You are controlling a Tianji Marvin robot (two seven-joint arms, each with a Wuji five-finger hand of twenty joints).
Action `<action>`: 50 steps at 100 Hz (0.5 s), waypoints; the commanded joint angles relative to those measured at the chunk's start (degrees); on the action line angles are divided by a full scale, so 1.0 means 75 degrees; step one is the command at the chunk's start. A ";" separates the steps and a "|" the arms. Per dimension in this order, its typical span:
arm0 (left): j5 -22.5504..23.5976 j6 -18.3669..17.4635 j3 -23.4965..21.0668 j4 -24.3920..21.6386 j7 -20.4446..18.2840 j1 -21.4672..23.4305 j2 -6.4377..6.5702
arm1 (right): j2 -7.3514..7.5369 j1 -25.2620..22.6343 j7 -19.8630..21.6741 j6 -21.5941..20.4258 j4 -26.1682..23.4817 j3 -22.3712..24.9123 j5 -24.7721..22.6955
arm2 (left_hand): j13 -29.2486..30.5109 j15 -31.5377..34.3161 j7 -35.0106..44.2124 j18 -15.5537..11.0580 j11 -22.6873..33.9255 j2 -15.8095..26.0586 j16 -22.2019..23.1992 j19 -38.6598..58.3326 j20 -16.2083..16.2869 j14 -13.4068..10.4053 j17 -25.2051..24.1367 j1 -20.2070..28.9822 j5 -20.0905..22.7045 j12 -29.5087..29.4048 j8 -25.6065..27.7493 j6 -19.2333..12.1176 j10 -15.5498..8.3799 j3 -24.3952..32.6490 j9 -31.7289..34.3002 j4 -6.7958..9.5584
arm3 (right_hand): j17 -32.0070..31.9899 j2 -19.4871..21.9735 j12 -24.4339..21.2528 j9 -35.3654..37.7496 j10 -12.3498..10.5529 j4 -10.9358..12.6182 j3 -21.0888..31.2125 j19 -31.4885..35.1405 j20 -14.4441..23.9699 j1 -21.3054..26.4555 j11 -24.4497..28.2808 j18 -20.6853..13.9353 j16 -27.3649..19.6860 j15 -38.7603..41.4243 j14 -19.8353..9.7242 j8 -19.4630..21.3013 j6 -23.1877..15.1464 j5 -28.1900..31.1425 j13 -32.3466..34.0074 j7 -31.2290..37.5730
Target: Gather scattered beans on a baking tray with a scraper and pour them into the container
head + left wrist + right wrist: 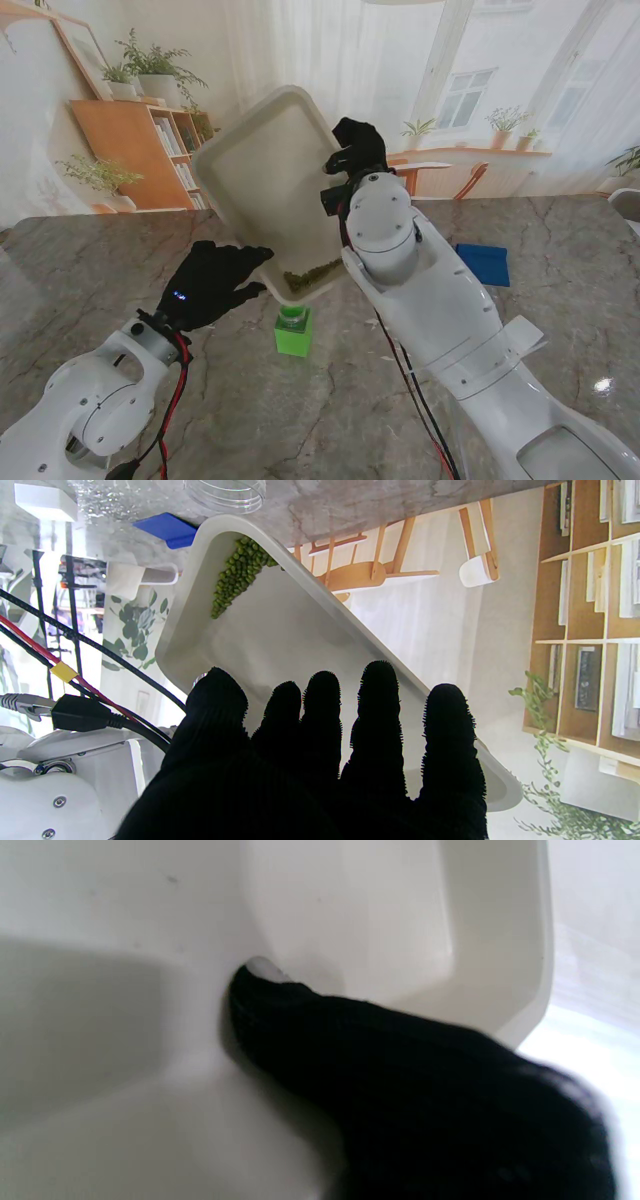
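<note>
Marble table [560,250]. Right hand grips tilted baking tray, left hand [210,285] open at its edge; beans [310,272] pooled at low corner over green container [293,331]. Risk: steeper tilt overshoots its small mouth.

The left arm [90,400] rises from the near left corner and bends inward, its black-gloved left hand [210,285] stretched forward with fingers [377,715] extended side by side and the thumb set a little apart, open at the edge of what the other hand holds. The right arm [450,330] reaches up steeply from the near right corner, wrist raised well above the bench. The right hand [355,148] sits at the top, fingers curled in a clamping grip, one gloved finger [310,1015] pressed against the held surface
</note>
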 commanded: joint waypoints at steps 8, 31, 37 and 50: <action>-0.0005 0.0031 0.0020 -0.0008 -0.0018 0.0025 0.0016 | -0.0027 0.0023 0.0051 -0.0127 -0.0147 -0.0023 -0.0056 | -0.0041 -0.0073 -0.0098 0.0175 -0.0104 0.0549 -0.0019 -0.0154 0.0217 0.0010 -0.0081 0.0029 -0.0155 -0.0094 -0.0127 0.0100 0.0061 0.0070 -0.0156 0.0371 | 0.0855 0.0278 0.0537 0.0298 -0.1337 0.0208 0.1009 0.1997 0.0697 0.1086 0.1376 -0.0252 0.0407 0.1432 -0.0817 0.0296 -0.0013 0.0164 0.0383 0.0360; 0.0006 0.0081 -0.0001 -0.0042 -0.0048 0.0075 0.0015 | 0.0009 -0.0021 0.0057 -0.0254 -0.0204 -0.0052 -0.0210 | -0.0029 -0.0067 -0.0096 0.0176 -0.0102 0.0548 -0.0014 -0.0153 0.0219 0.0007 -0.0075 0.0027 -0.0145 -0.0093 -0.0130 0.0100 0.0066 0.0071 -0.0149 0.0372 | 0.0850 0.0285 0.0521 0.0286 -0.1340 0.0195 0.1009 0.1988 0.0692 0.1088 0.1387 -0.0248 0.0408 0.1431 -0.0808 0.0299 -0.0007 0.0153 0.0366 0.0356; 0.0005 0.0090 -0.0001 -0.0047 -0.0054 0.0084 0.0015 | 0.0024 -0.0031 0.0076 -0.0289 -0.0211 -0.0060 -0.0268 | -0.0028 -0.0067 -0.0095 0.0168 -0.0097 0.0552 -0.0013 -0.0150 0.0220 -0.0006 -0.0071 0.0024 -0.0144 -0.0091 -0.0131 0.0094 0.0053 0.0070 -0.0138 0.0371 | 0.0849 0.0289 0.0521 0.0283 -0.1343 0.0192 0.1009 0.1987 0.0692 0.1086 0.1396 -0.0259 0.0407 0.1431 -0.0813 0.0300 -0.0006 0.0147 0.0362 0.0354; -0.0005 0.0105 0.0003 -0.0050 -0.0077 0.0086 0.0016 | 0.0030 -0.0031 0.0075 -0.0326 -0.0203 -0.0063 -0.0298 | -0.0023 -0.0068 -0.0091 0.0172 -0.0098 0.0551 -0.0013 -0.0149 0.0221 0.0007 -0.0063 0.0023 -0.0139 -0.0090 -0.0130 0.0102 0.0050 0.0072 -0.0139 0.0371 | 0.0844 0.0301 0.0517 0.0273 -0.1346 0.0184 0.1009 0.1975 0.0690 0.1086 0.1405 -0.0264 0.0405 0.1432 -0.0817 0.0303 -0.0004 0.0142 0.0359 0.0352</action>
